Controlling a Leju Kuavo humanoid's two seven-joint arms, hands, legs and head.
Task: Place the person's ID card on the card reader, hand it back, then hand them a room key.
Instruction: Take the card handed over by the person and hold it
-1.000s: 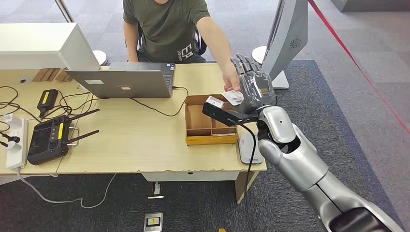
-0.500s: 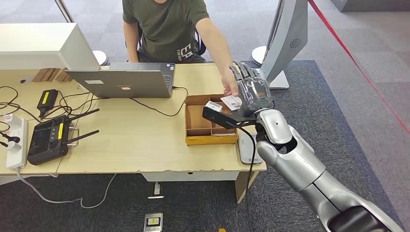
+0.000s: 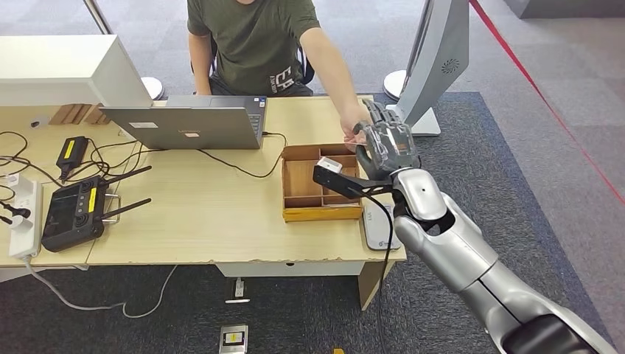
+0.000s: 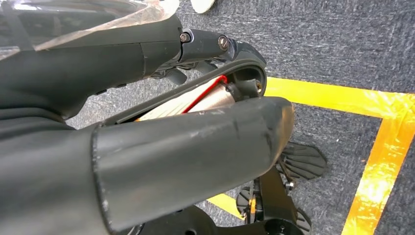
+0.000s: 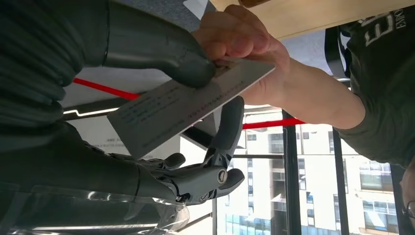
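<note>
1. Right hand (image 3: 385, 147) raised over the far right corner of the desk (image 3: 206, 221), just beyond the cardboard tray (image 3: 321, 214); silver forearm running back from it toward the near right.
2. ID card (image 5: 188, 105) pinched between the thumb (image 5: 161, 49) and a darker finger behind the card, seen from the right wrist; remaining fingers loosely curled below.
3. Person's hand (image 5: 244, 46) gripping the card's far end at the same moment, fingertips right beside the robot's thumb. Card held by both, tilted, off the desk.
4. From the head view, person's hand (image 3: 357, 133) meeting the robot hand beyond the tray's far right corner; card itself seen there edge-on, as a thin line between the two hands.
5. Card reader (image 3: 381, 225) flat on the desk to the right of the tray, partly under the forearm, nothing visible on its exposed part.
6. Left hand (image 4: 147, 137) hanging over dark carpet with yellow tape lines; thumb close against the fingers, nothing seen held, exact finger state cannot tell.
7. Laptop (image 3: 188, 125) left of the tray, toward the far edge; black controller (image 3: 74, 210) near the desk's left end.
</note>
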